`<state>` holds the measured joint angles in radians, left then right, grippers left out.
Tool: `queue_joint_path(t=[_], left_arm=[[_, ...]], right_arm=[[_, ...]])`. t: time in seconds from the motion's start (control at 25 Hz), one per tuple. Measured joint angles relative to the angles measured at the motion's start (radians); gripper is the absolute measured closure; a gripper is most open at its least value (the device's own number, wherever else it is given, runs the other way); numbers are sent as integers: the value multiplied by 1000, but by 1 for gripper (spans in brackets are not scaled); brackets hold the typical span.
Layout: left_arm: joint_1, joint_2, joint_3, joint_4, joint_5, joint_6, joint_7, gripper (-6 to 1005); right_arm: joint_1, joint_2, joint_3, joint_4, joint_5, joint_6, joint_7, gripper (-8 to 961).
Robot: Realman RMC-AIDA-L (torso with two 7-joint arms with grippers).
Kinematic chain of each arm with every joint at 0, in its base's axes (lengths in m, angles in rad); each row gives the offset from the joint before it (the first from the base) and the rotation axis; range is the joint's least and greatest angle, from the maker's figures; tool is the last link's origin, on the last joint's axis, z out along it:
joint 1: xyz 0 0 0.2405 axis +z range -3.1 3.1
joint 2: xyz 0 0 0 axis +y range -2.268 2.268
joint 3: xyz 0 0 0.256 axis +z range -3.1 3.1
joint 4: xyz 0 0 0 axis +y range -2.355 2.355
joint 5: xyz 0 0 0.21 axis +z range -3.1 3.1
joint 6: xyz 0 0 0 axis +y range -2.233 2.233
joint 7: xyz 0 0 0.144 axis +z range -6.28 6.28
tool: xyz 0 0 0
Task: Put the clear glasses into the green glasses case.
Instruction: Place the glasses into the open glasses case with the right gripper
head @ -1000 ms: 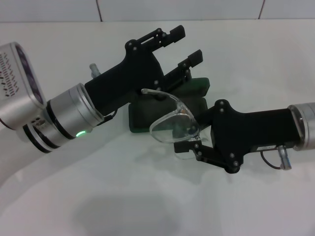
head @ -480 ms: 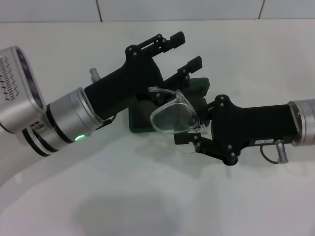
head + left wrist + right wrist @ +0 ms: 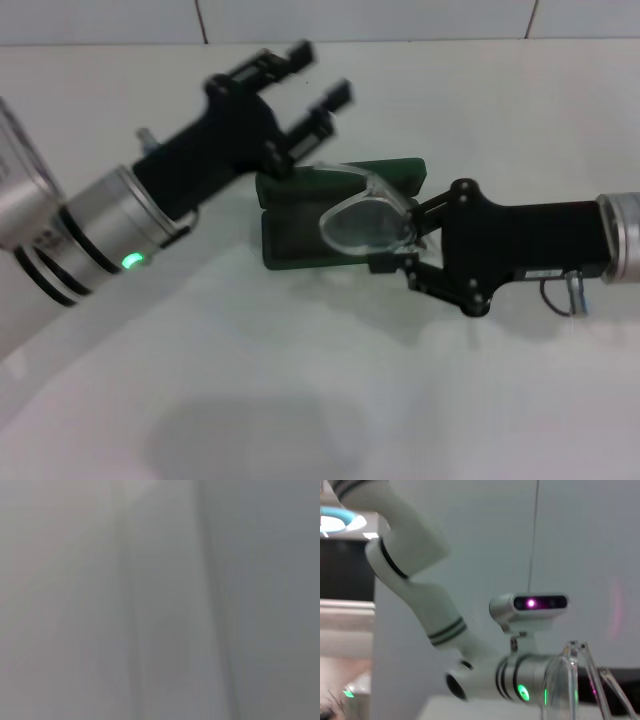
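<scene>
i'm holding the glasses (image 3: 365,222) pinched in my right jaws (image 3: 403,255) over the open case (image 3: 300,240), needing a level lowering, left jaws (image 3: 308,80) spread empty.

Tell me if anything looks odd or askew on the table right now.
Nothing spilled or damaged. The right pincer holds the transparent plastic wraparound glasses tilted above the open dark green hard glasses case. The left pincer is open, empty, raised behind.

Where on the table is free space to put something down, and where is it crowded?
The table is bare in front of the green glasses case, between the two arms, and beyond the right gripper. It is crowded at the case: the right gripper holds the clear glasses over it, and the open left gripper hovers just behind.
</scene>
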<state>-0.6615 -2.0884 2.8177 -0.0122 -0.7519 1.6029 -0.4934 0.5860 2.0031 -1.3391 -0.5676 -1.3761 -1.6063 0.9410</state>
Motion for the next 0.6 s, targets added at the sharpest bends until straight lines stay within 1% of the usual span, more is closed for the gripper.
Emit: queue_joint_path(t=[0.08, 0.16, 0.24, 0.32, 0.44, 0.52, 0.6], left_arm=[[10, 1, -5, -17, -66, -41, -46, 450], [16, 3, -5, -63, -128, -111, -134, 450], [16, 4, -5, -90, -145, -153, -174, 450], [17, 4, -6, -119, -168, -237, -226, 450], [19, 5, -5, -141, -172, -303, -264, 450], [19, 6, -1, -157, -173, -349, -288, 449], [19, 5, 1, -161, -172, -379, -297, 449]], right_arm=[[-40, 2, 0, -84, -33, 66, 13, 843], [-86, 10, -6, -188, -83, 136, 38, 843], [-129, 18, -34, -288, -132, 216, 65, 843], [-171, 20, -101, -391, -165, 323, 89, 843], [-225, 16, -208, -515, -196, 497, 102, 842], [-248, 18, -267, -571, -236, 603, 105, 842], [-255, 20, -330, -597, -263, 693, 108, 842]])
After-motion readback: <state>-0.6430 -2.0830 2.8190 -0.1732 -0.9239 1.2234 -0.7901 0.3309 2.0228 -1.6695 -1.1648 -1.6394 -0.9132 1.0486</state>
